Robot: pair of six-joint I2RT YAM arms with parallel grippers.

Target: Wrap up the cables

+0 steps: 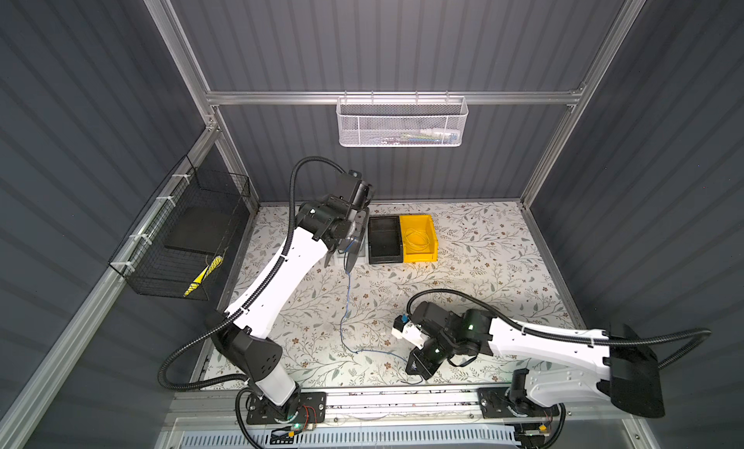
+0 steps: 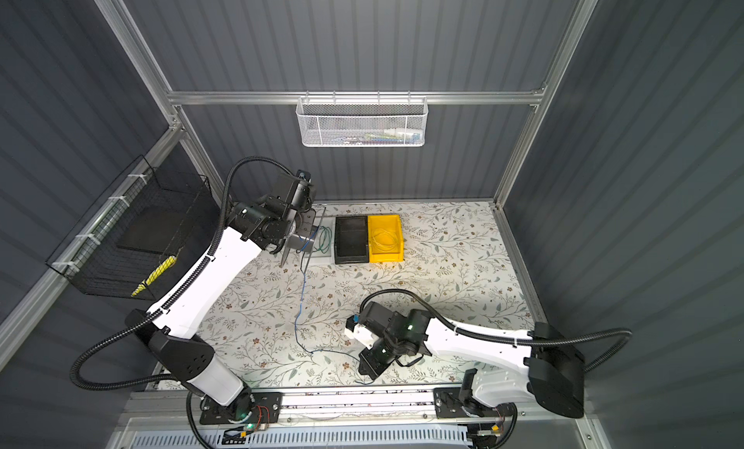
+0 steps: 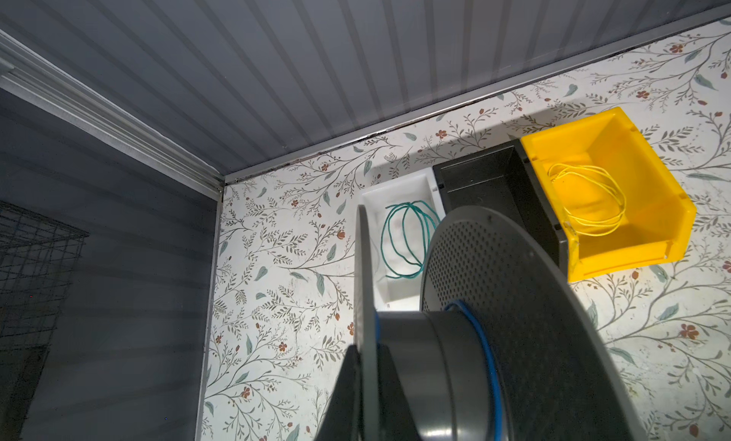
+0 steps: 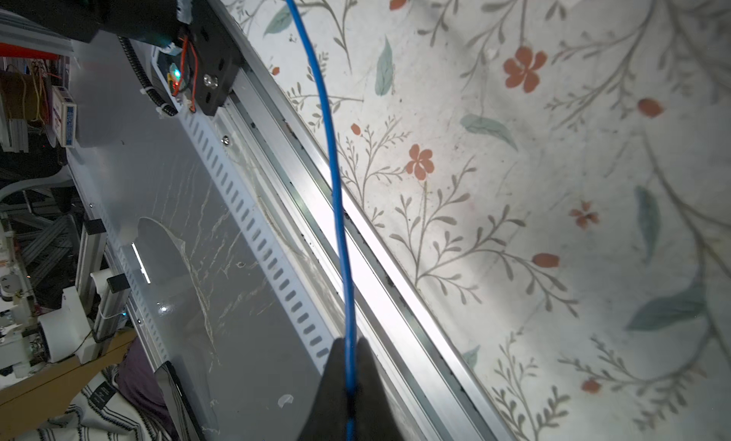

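Wire [image 4: 336, 190] looks thin, light, springy, likely slippery; right hand [image 4: 348, 379] pinched on it; left hand [image 1: 347, 241] closed on the spool [image 3: 514, 300]; best held on its straight run.

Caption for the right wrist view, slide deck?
Right gripper pinches the thin blue wire, which runs off over the aluminium rail and floral tabletop.

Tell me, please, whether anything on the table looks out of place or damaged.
Only the blue wire: it lies kinked and loose across the table, from the spool to the right fingers, which pinch it. Nothing looks spilled or broken.
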